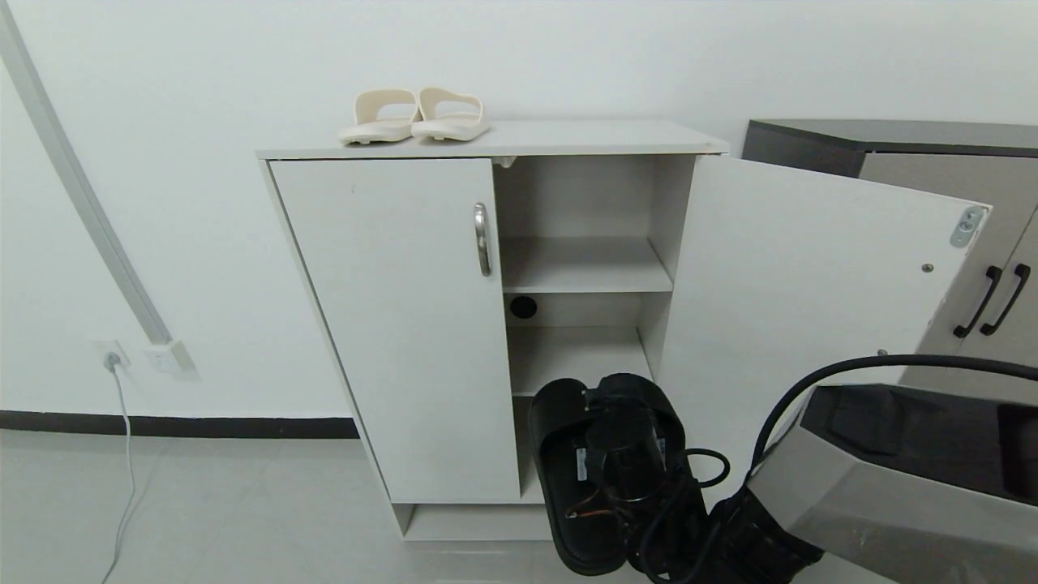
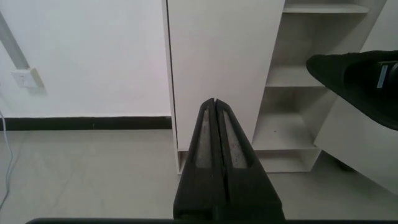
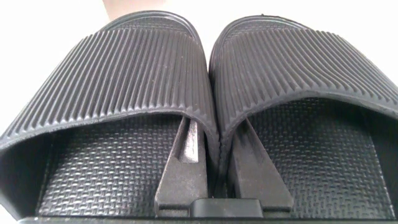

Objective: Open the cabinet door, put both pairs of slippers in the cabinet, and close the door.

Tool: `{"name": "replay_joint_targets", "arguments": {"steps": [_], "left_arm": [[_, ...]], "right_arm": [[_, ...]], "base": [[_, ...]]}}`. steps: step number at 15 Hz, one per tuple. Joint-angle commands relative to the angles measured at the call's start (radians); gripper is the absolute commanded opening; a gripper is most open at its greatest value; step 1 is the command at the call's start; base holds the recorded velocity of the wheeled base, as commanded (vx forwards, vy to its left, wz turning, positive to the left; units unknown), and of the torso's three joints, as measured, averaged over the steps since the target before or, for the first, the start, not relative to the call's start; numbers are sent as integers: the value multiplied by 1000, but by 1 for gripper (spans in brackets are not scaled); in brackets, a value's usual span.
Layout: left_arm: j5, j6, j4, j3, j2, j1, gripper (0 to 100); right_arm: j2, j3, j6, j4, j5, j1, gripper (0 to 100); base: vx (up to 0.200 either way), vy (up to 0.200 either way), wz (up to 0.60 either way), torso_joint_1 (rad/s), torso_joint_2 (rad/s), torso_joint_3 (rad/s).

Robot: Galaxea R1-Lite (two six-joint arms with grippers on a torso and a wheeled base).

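A white cabinet [image 1: 389, 324] stands against the wall with its left door shut and its right door [image 1: 795, 284] swung wide open, showing bare shelves [image 1: 584, 268]. A beige pair of slippers [image 1: 413, 118] lies on the cabinet top. My right gripper [image 3: 216, 127] is shut on the black pair of slippers [image 3: 199, 81], pinching their inner sides together. It holds that black pair [image 1: 568, 454] low in front of the open right compartment. My left gripper [image 2: 214, 109] is shut and empty, well above the floor, facing the closed left door [image 2: 217, 56].
A grey cabinet [image 1: 932, 162] with black handles stands right behind the open door. A wall socket with a hanging cable [image 1: 109, 357] is at the far left. Bare tiled floor [image 1: 203, 503] lies left of the white cabinet.
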Motion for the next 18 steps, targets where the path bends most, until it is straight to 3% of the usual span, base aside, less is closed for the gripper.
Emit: {"name": "replay_joint_targets", "arguments": {"steps": [1,18], "left_arm": [[-1,0,0,0,2,0,0],[-4,4,0,0,2,0,0]], "right_arm": [[12,2,1,0,1,-2,0],[159,-102,-10,-63,-13,-14,0]], "base": [[0,0,0,0,0,0],[0,0,0,4,2,-151]]}}
